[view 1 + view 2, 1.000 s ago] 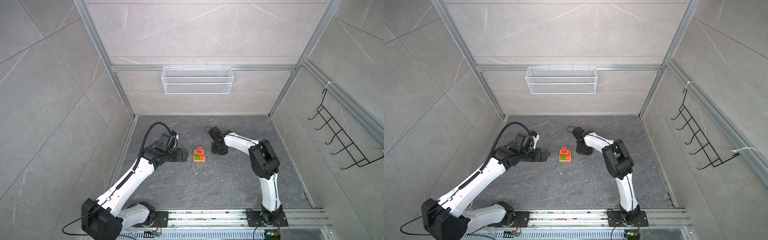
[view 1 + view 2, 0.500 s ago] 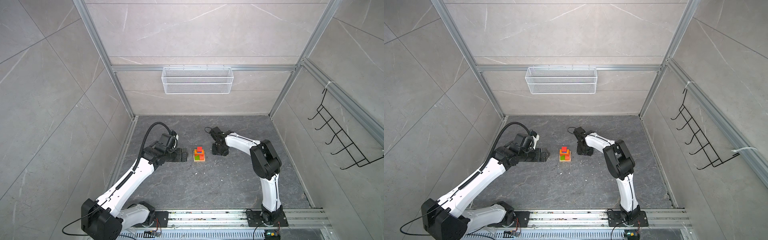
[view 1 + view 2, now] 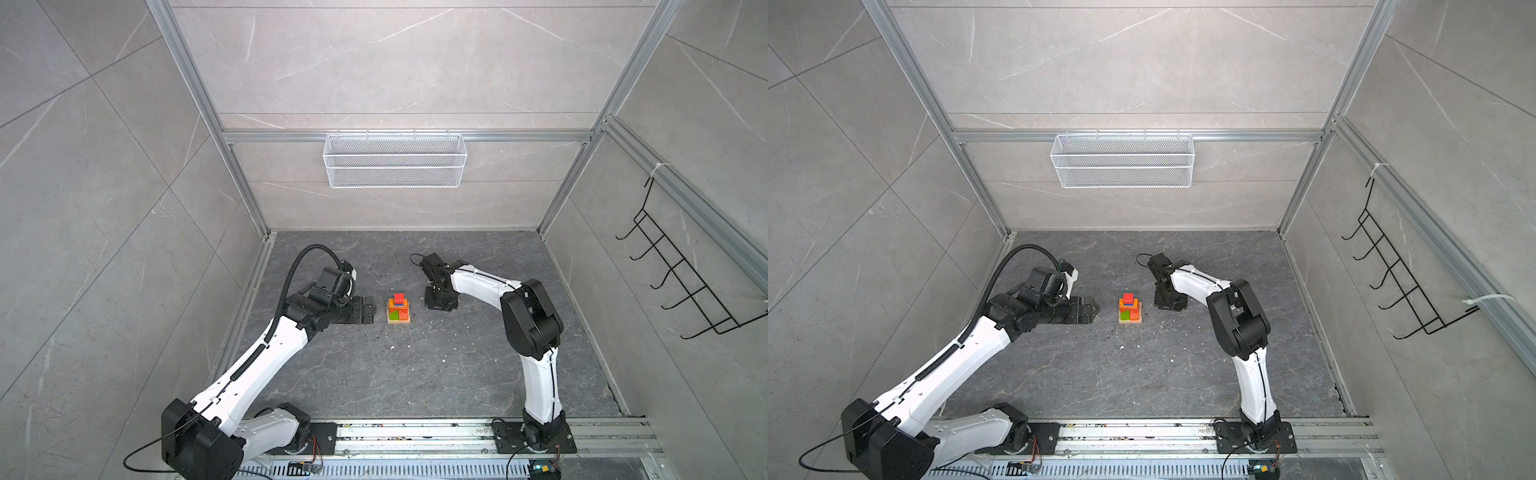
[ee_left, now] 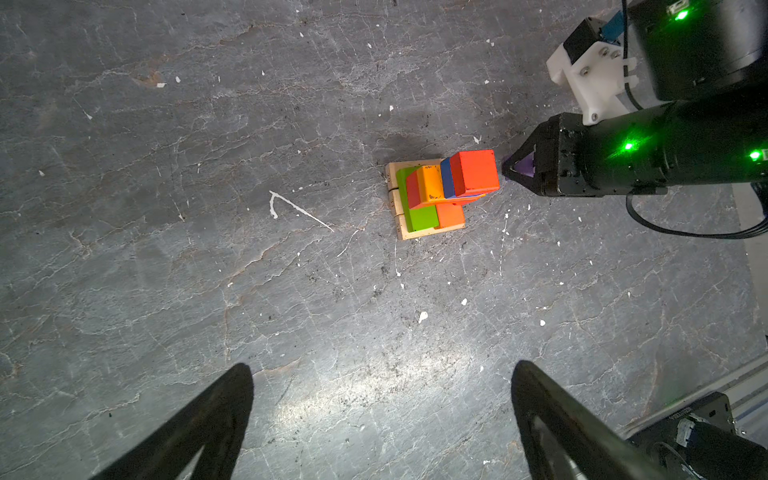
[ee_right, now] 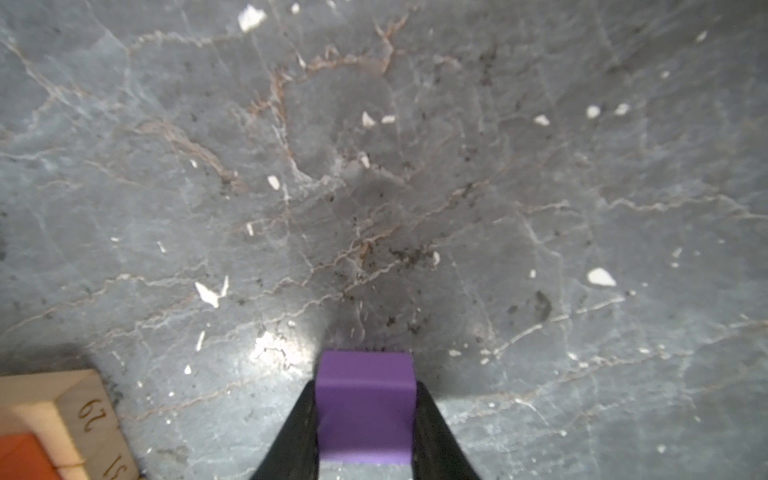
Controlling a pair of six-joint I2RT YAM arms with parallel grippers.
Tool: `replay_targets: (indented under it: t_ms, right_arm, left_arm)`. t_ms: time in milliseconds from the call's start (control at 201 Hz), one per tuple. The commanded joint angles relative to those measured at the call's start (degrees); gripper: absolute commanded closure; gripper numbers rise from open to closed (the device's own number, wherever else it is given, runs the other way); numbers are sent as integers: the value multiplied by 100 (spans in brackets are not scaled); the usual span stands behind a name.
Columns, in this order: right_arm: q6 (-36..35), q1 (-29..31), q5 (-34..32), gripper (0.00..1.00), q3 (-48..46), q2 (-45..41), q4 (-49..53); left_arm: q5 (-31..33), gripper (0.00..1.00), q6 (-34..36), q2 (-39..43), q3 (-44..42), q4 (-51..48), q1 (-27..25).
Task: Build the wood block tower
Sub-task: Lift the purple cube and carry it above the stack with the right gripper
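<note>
The wood block tower [image 3: 398, 309] stands near the middle of the grey floor [image 3: 374, 374] in both top views. Three tan bars [image 4: 394, 201] lie side by side as its base. A green slab [image 4: 419, 216] and an orange-red slab [image 4: 451, 216] lie crosswise on them, the green one at 9 o'clock. Above sit an orange piece [image 4: 430, 187], a thin blue piece [image 4: 446, 178] and a red cube [image 4: 476, 172]. The tower stands upright, long axis vertical. At its 9 o'clock the left gripper [image 3: 371, 313] has its jaws spread wide, empty. At 3 o'clock the right gripper [image 4: 508, 170] is clamped on a purple block [image 5: 365, 409].

floor [image 4: 166, 291]: matt veined stone | base bars [image 4: 392, 203]: bare wood | purple block [image 5: 365, 407]: smooth matt
</note>
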State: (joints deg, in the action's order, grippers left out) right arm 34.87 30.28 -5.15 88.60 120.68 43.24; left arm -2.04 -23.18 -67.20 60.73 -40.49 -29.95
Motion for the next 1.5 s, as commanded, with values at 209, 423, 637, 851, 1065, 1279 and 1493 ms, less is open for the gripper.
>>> replay_targets:
  t_ms: [209,423,637,851,1065,1279,1493]
  right_arm:
    - [0,30,147,100,25,-915,335]
    - [-18,168,282,100,169,-1250,559]
    - [-1,490,252,100,562,-1346,893]
    - [136,787,271,100,872,-1387,1031]
    - [304,946,340,100,1230,-1289,1216]
    - [408,1106,297,100,1614,-1098,1358]
    - [569,1284,138,100,2051,-774,1482]
  left_arm:
    - [59,1,-55,-34,27,-55,17]
    - [92,1,-48,-95,-43,-33,32]
    - [76,1,-64,-140,-57,-9,51]
    - [30,1,-46,-107,-106,119,55]
    - [22,1,-10,-83,-61,94,61]
    - [4,1,1,-43,-52,78,62]
    - [-36,1,-20,-13,-123,116,60]
